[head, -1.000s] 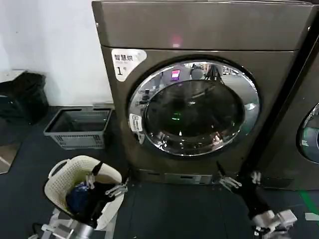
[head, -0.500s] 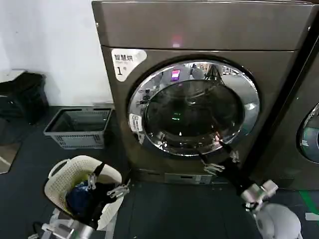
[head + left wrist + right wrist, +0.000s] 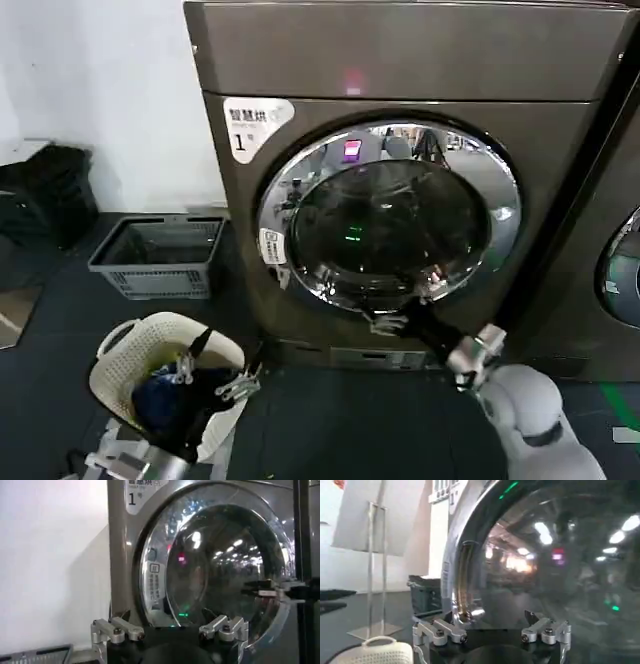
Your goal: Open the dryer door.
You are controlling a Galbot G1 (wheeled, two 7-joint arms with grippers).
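so the right gripper (image 3: 405, 308) moved up from the lower right of the frame to the dryer door's (image 3: 388, 215) bottom chrome rim, fingers spread

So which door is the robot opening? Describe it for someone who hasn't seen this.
Find the bronze-brown dryer with the white "1" sticker. The dryer door is its big chrome-rimmed porthole with dark glass, right gripper at its lower rim; the neighbouring machine has no such sticker.

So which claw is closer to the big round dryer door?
The right claw, open at the lower chrome rim of the dryer door. The left claw, also open, waits low over the white laundry basket.
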